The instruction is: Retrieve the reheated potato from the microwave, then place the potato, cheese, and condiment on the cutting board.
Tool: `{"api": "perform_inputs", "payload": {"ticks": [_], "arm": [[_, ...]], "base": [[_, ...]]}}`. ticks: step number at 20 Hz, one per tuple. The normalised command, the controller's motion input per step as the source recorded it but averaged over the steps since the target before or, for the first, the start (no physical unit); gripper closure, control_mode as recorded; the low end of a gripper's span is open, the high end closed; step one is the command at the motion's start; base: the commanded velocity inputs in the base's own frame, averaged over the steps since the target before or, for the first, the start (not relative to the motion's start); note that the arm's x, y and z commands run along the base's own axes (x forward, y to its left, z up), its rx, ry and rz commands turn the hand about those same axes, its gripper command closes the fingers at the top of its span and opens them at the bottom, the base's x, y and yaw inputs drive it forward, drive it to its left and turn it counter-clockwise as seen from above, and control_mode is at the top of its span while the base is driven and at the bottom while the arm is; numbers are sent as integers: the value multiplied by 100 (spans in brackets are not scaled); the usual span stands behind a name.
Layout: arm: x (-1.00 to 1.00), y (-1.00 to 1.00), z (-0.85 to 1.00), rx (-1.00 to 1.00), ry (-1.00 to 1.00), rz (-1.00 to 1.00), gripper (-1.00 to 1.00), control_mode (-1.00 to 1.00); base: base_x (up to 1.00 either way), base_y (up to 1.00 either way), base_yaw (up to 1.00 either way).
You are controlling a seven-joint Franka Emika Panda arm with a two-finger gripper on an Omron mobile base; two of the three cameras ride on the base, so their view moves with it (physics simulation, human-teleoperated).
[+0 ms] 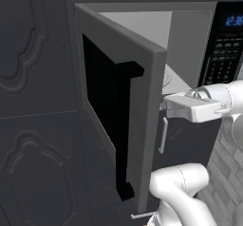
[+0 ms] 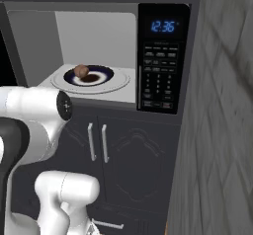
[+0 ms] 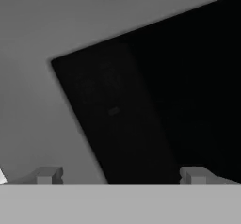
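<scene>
Microwave (image 2: 163, 56) door (image 1: 118, 120) open, gripper (image 3: 117, 175) empty, jaws wide; next reach inside for potato (image 2: 81, 71) on plate (image 2: 106, 78).

Dark charcoal cabinetry with ornate raised panels (image 1: 28, 149) fills the wall. Below, a two-door cabinet (image 2: 128, 150) carries paired vertical silver handles (image 2: 98, 142). A grey brick wall (image 2: 222, 105) rises at right.

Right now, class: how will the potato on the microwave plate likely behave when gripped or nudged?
The potato looks rounded, so a nudge would probably roll it across the plate. It seems small and solid, likely light and firm. Its lumpy skin probably resists slipping.
</scene>
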Motion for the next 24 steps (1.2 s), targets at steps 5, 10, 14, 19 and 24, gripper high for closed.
{"api": "perform_inputs", "payload": {"ticks": [5,10,14,19,24], "arm": [[42,-93,12,-9,2,-31,-100,-100],[96,-57,2,-20,14,-40,-100,-100],[100,-30,0,-26,13,-37,-100,-100],[84,-4,-3,-29,6,-33,-100,-100],[81,0,-7,-23,9,-24,-100,-100]], "base": [[0,0,0],[0,0,0],[0,0,0],[0,0,0],[0,0,0]]}}
